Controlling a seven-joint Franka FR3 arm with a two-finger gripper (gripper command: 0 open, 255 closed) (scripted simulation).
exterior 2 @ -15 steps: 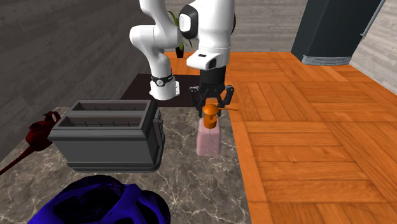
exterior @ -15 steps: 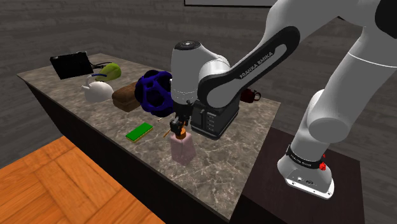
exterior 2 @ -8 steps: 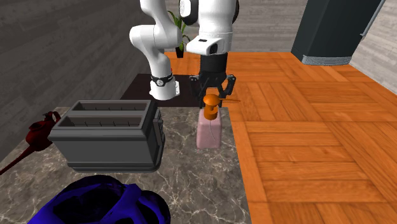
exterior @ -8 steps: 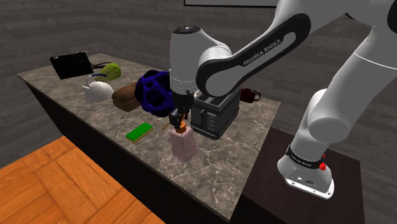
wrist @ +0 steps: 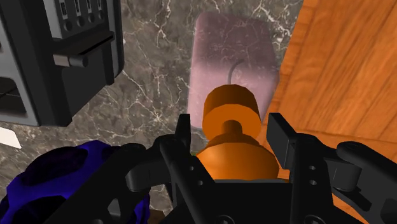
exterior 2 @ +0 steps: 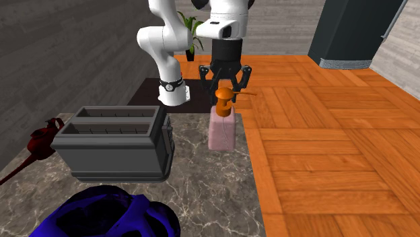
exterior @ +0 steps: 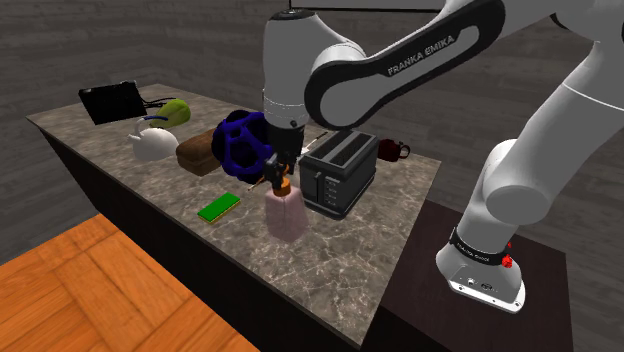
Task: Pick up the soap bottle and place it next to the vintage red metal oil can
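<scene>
The soap bottle, a pale pink body (exterior: 286,215) with an orange pump top (exterior 2: 223,101), hangs a little above the marble counter (exterior: 350,255) near its front edge. My gripper (exterior: 279,178) (exterior 2: 227,86) (wrist: 232,130) is shut on the pump's neck from above. In the wrist view the pink body (wrist: 234,60) hangs below the black fingers (wrist: 280,135). The dark red oil can (exterior 2: 42,139) (exterior: 392,151) stands on the far side of the toaster from the bottle.
A dark grey toaster (exterior: 340,172) (exterior 2: 114,143) stands right beside the bottle. A blue lumpy object (exterior: 243,143), a green flat piece (exterior: 219,207), a brown loaf (exterior: 200,150) and a white teapot (exterior: 152,142) lie further along the counter. Wood floor (exterior 2: 323,155) lies beyond the edge.
The gripper has risen with the soap bottle, whose base has come up off the counter. The arm's wrist is higher than a second ago.
</scene>
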